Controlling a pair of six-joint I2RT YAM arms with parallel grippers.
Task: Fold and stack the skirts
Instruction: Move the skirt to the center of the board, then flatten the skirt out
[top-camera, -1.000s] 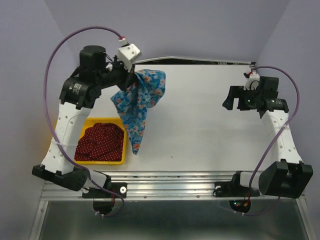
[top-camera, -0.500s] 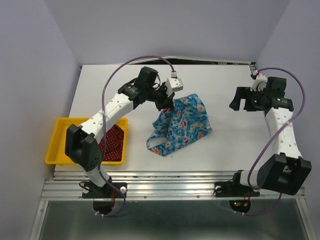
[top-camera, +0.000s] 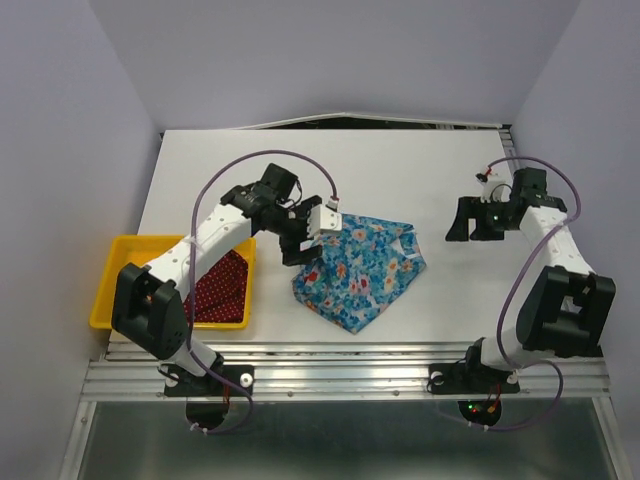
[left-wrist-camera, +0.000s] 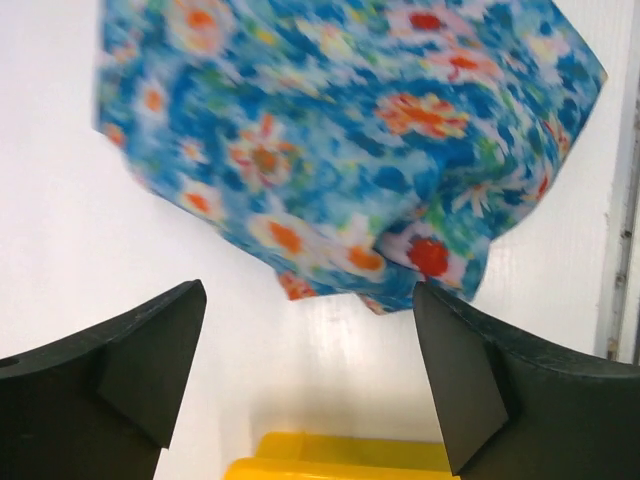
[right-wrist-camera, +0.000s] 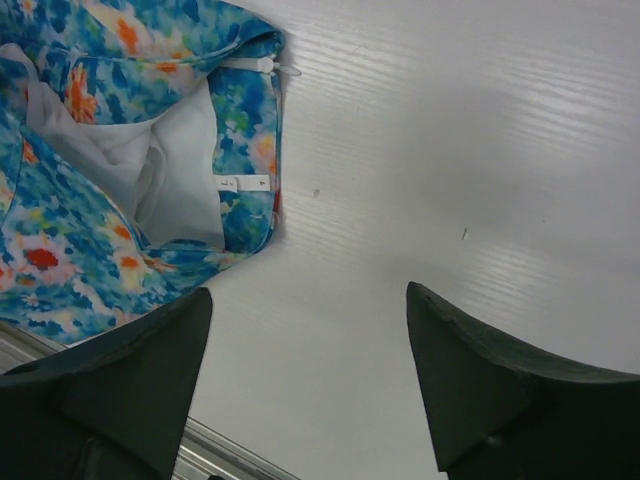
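The blue flowered skirt (top-camera: 360, 272) lies crumpled on the white table, free of both grippers. My left gripper (top-camera: 297, 243) hovers at its left edge, open and empty; in the left wrist view (left-wrist-camera: 310, 360) the skirt (left-wrist-camera: 340, 140) lies just beyond the fingertips. The dark red dotted skirt (top-camera: 218, 290) sits bunched in the yellow tray (top-camera: 130, 250). My right gripper (top-camera: 464, 222) is open and empty to the right of the blue skirt. In the right wrist view (right-wrist-camera: 310, 370) the blue skirt (right-wrist-camera: 60, 250) shows its white lining at the upper left, apart from the fingers.
The yellow tray's rim (left-wrist-camera: 340, 455) shows right beneath my left fingers. A metal rail (top-camera: 350, 360) runs along the table's near edge. Purple walls close in the left, right and far sides. Bare white table (top-camera: 470, 300) lies between the blue skirt and the right arm.
My left gripper has opened and let go of the blue skirt, which now lies on the table. The left arm came down; the right gripper shifted slightly nearer the skirt.
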